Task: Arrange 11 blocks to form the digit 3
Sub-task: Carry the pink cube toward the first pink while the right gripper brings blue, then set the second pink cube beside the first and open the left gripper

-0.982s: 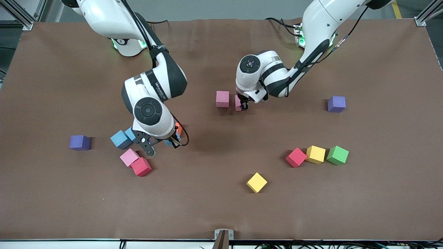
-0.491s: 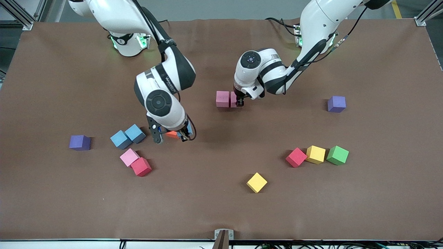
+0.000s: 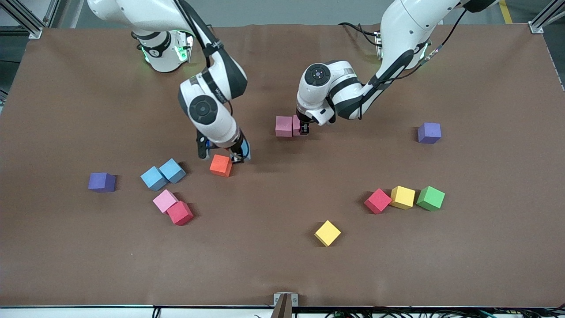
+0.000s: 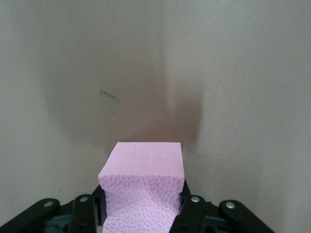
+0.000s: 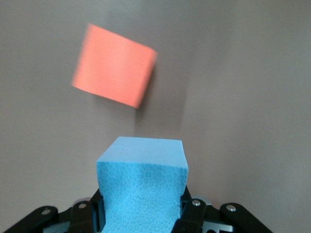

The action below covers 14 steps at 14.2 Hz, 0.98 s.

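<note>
Here we saw the left gripper (image 3: 303,129), in the upper middle of the frame, its fingers clenched on a pink block (image 4: 144,187). It was set against a second pink block (image 3: 284,126), probably to start one bar of the digit 3. The right gripper (image 3: 237,155) grasped a blue block (image 5: 141,194) over the surface (image 3: 282,265), beside the orange block (image 3: 220,165), likely to carry it to the figure. The lettering on the right arm (image 3: 216,88) we could not read.

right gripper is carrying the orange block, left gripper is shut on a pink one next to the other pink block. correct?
Not quite. The right gripper holds a light blue block, as the right wrist view shows; the orange block lies loose on the table under it. The rest stands: the left gripper is shut on a pink block beside the other pink block.
</note>
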Each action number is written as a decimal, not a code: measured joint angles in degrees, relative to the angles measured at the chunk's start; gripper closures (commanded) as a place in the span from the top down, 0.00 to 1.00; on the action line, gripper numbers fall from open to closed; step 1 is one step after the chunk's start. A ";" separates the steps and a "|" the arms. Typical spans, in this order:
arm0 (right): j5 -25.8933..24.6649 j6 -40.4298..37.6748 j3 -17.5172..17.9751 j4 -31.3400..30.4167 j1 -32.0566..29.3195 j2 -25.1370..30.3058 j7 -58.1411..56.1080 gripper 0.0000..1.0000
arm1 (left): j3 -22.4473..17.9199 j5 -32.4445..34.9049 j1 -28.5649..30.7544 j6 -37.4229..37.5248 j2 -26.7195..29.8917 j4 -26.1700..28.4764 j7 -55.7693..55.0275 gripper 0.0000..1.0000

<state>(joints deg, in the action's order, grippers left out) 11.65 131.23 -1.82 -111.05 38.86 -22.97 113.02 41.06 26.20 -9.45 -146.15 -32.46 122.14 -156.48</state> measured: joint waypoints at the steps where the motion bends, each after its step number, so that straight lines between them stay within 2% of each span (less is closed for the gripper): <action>1: 0.00 0.31 0.84 -0.84 0.52 0.01 2.07 0.00 | 0.00 0.00 0.00 -0.01 0.00 -0.01 0.00 0.15; 4: 0.01 1.11 1.48 -2.61 2.40 0.07 6.05 0.00 | 0.00 0.00 0.00 -0.05 -0.06 -0.08 0.00 0.15; 10: 0.01 7.52 4.33 -7.77 3.44 0.07 10.23 0.00 | 0.00 0.00 -0.02 -0.10 -0.27 -0.27 0.00 0.15; 14: 0.02 9.39 5.39 -8.64 3.48 0.07 13.82 0.00 | 0.00 0.00 -0.04 -0.10 -0.31 -0.30 0.00 0.15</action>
<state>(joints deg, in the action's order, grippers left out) 11.68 140.62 3.57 -119.68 42.34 -22.90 126.84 41.06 26.21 -9.48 -146.25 -32.77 121.84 -156.48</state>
